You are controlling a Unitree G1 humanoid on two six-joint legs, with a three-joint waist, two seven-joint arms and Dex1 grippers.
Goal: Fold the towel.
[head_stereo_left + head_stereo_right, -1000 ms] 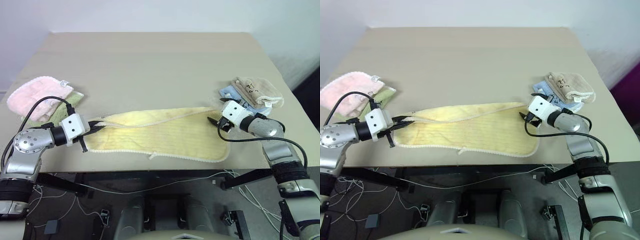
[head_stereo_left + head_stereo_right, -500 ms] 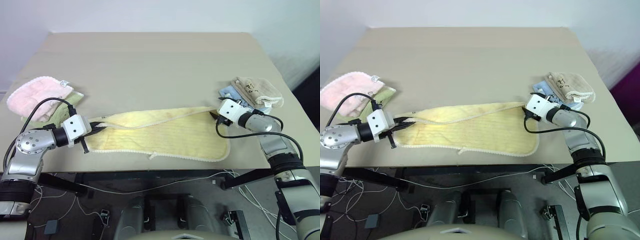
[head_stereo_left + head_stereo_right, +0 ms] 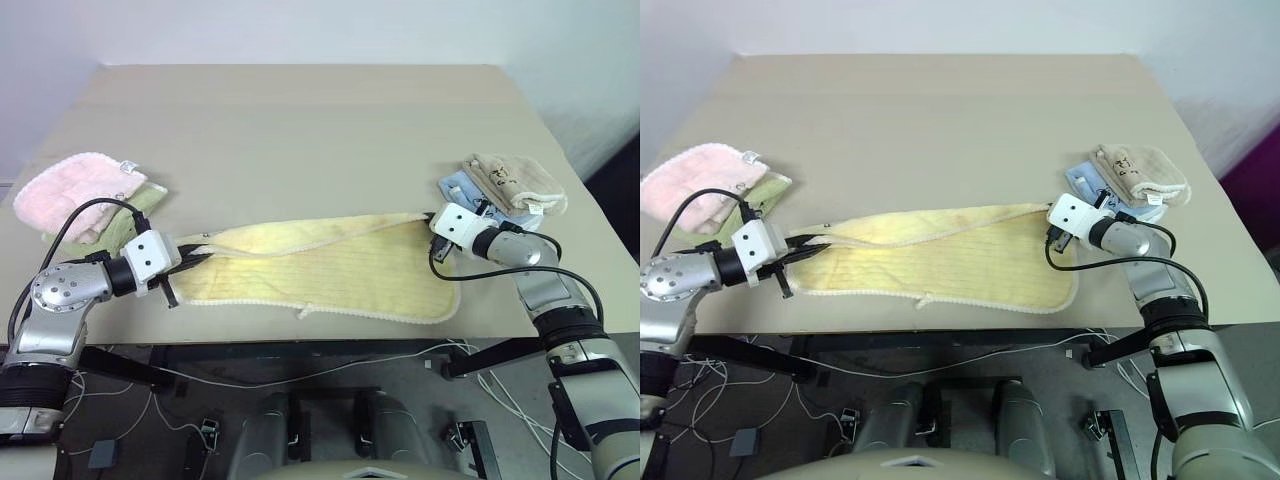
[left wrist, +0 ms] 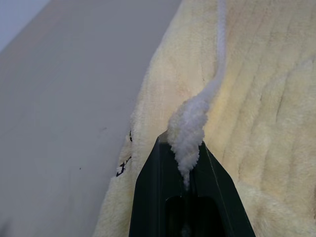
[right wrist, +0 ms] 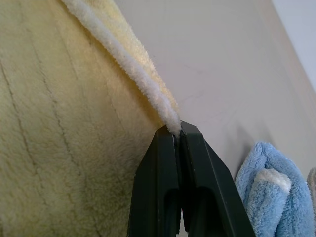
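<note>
We see two arms built alike: silver-grey metal segments joined by black rings, each with a round silver joint housing. Behind the left gripper (image 3: 185,262) sits a white boxy wrist block with two small dark dots, and the same block sits behind the right gripper (image 3: 434,240). A black cable loops from each block back along its forearm. The fingers (image 5: 170,168) are flat, black and tapered.
</note>
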